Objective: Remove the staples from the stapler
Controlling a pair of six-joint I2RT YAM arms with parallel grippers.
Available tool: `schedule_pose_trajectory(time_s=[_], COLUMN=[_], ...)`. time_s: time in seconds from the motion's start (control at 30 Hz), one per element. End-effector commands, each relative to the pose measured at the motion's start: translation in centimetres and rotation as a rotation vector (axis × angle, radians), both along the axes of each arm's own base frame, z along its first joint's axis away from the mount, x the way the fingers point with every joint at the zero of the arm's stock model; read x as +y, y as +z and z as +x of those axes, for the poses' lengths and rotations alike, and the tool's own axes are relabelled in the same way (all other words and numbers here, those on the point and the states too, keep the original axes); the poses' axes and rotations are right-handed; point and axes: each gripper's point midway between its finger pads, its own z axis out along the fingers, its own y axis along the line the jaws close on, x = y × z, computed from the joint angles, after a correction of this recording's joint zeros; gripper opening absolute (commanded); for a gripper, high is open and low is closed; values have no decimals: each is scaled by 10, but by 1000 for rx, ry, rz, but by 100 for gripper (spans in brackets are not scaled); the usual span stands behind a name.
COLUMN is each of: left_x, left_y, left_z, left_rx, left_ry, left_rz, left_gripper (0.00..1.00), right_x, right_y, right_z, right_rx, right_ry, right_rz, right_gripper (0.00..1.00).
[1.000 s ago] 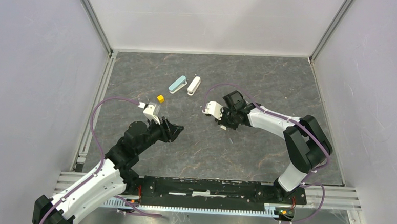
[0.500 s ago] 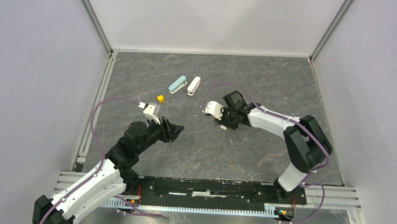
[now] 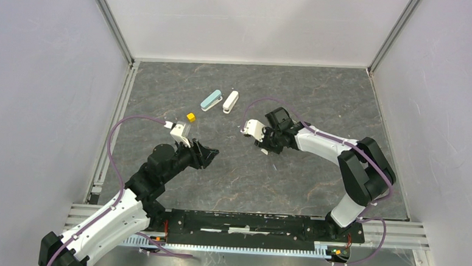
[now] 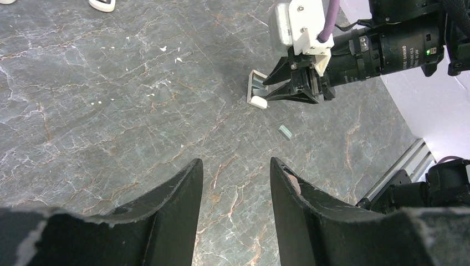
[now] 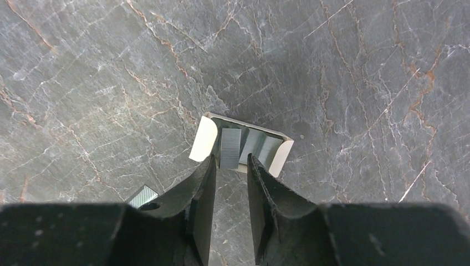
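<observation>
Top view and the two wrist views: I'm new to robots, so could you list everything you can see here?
small open box: one, white with end flaps, grey staple strips inside, on the table at the right fingers' tips
staples: one short strip, grey, loose on the table beside the small open box
teal stapler: one, teal, far middle of the table
white stapler: one, white, just right of the teal stapler
cube: one, yellow, near the left wrist
flecks: several, white, scattered
table: one, dark grey marbled
left fingers: two, black, apart, nothing between them
right fingers: two, black, narrow gap
</observation>
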Motion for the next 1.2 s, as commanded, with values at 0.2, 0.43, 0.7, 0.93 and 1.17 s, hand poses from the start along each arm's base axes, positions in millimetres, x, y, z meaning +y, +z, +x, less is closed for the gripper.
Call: schedule_pose_trajectory(time_s=[0.2,0.43,0.7,0.93,1.17], left_x=[-4,-3,-3,-2,-1], left_y=[14,14,12,11,10], left_z=[1,0,-1,-1,-1], left_rx=[-8,-7,-7,-7,-7], left_ry=[5,6,6,9,9], left_rz=[-76,-82,-82,-82,-81], left_gripper=[55,55,55,55,55], right_x=[15,0,-9,-10,-10], right_y=[51,28,14,6,1], right_z=[14,11,12,11,9], right_rx=[-93,-61,-44,-24,-5], right_ry=[-4,-23,-48,-50,-46], right_rz=[141,76,22,4,0], right_gripper=[32,24,19,17,17])
